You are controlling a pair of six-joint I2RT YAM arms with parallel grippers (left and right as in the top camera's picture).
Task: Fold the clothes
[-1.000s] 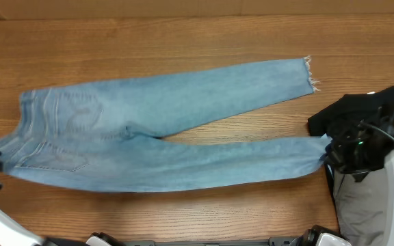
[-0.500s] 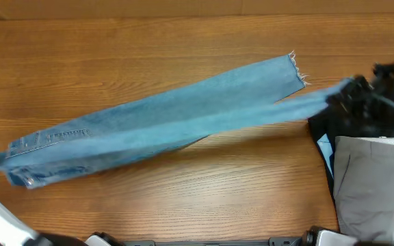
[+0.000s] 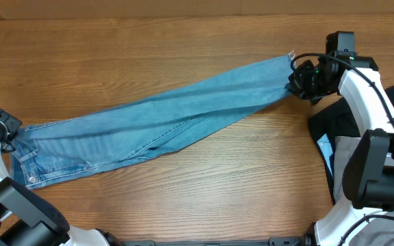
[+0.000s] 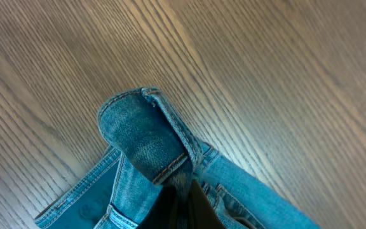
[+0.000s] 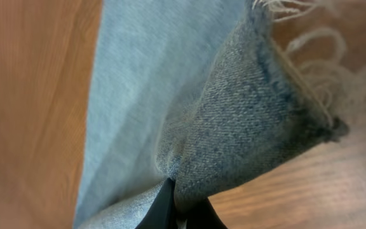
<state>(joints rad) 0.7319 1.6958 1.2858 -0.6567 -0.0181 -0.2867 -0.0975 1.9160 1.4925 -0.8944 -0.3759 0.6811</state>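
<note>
Lying diagonally on the brown wooden table (image 3: 183, 205), 1 pair of light blue denim jeans (image 3: 156, 119) is folded lengthwise, leg over leg; crosswise folds likely remain. Both grippers are clamped closed: left gripper (image 3: 10, 127) on the waistband (image 4: 151, 146), right gripper (image 3: 298, 78) on the frayed hem (image 5: 297, 95). Nearby lie 1 black garment (image 3: 323, 123) and 1 grey garment (image 3: 344, 171).

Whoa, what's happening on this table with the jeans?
Two robot arms are folding a pair of light blue jeans on the wooden table. The left gripper pinches the waistband, the right gripper pinches the frayed ankle hem. The jeans are stretched out between them, one leg laid over the other.
</note>
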